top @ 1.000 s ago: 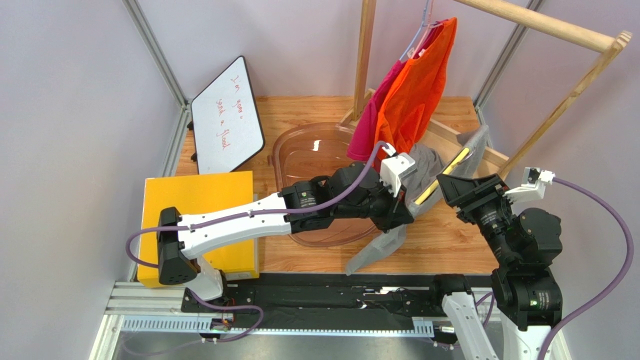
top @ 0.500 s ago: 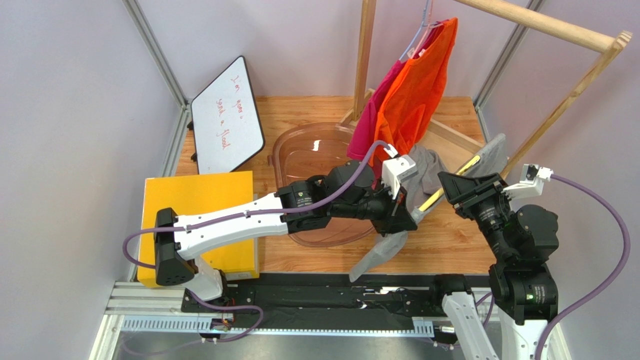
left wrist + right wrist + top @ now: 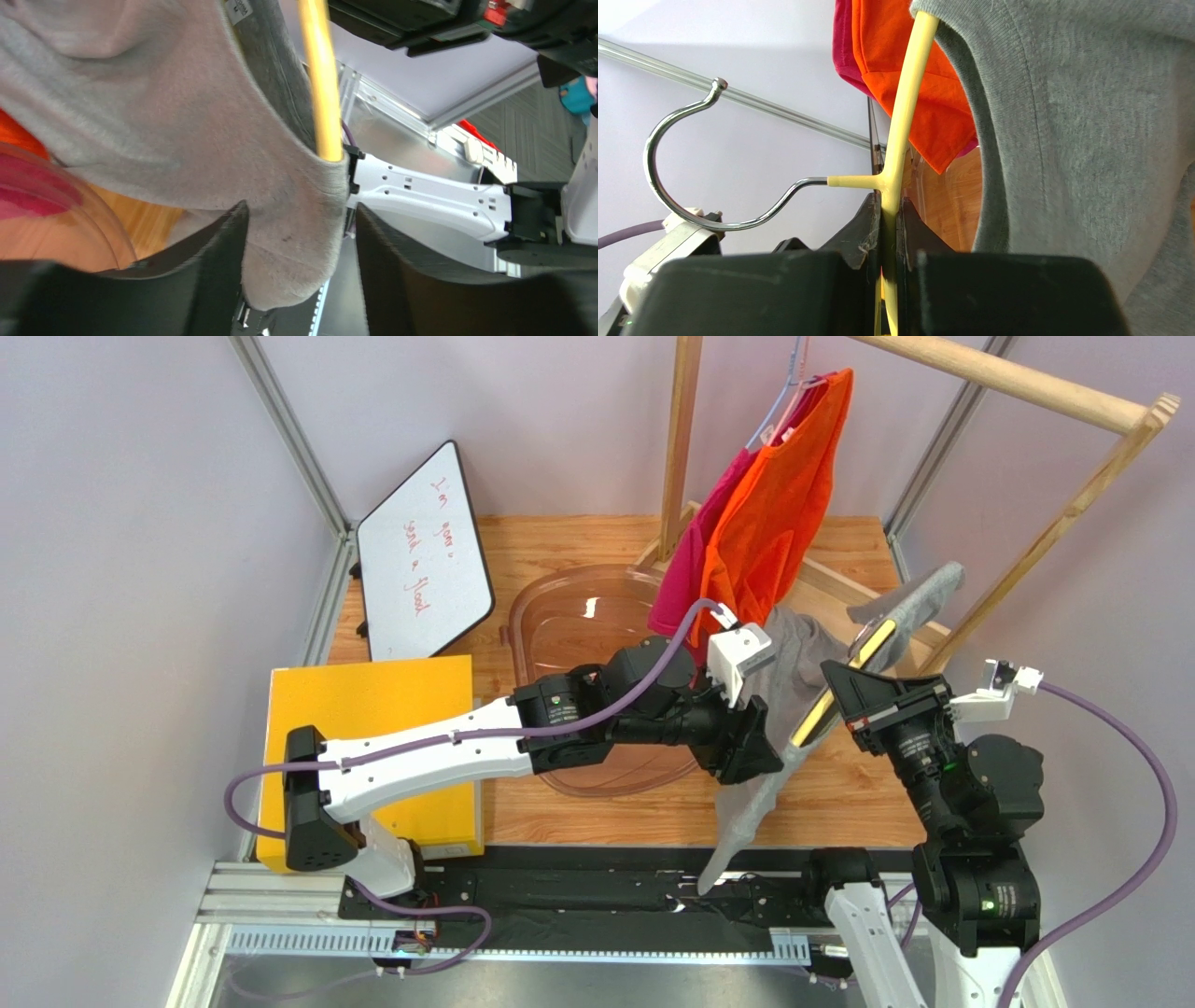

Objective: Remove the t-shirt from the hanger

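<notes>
**T-shirt [image 3: 748,805] hangs on hanger [image 3: 873,633] clamped in right gripper [image 3: 889,213]**

The grey t-shirt is draped over the yellow hanger, which runs on a slant out of the right gripper and up and away from it. One end of the cloth rides high past the gripper's far side; the long lower tail drops down on its left, towards the near edge of the worktop [image 3: 842,784].

The right gripper is closed tight on the hanger – its two fingers pinch the yellow bar just below the spot where the metal hook [image 3: 668,161] branches off. The hook curls free in the air to the left of the fingers, resting on nothing. Above the fingers the bar disappears into the shirt's neck opening.

The left gripper [image 3: 298,231] stands with its jaws well apart, just to the left of the right gripper. A fold of the grey cloth hangs down between its fingers – close against one, with a clear gap to the other – and the hanger's yellow arm ends at the cloth's hem just above them. It grips nothing.

Behind the left gripper sits a clear tub [image 3: 561,637]. Beyond both grippers an orange shirt [image 3: 779,504] and a pink shirt [image 3: 701,546] hang from a wooden rack [image 3: 683,434].
</notes>
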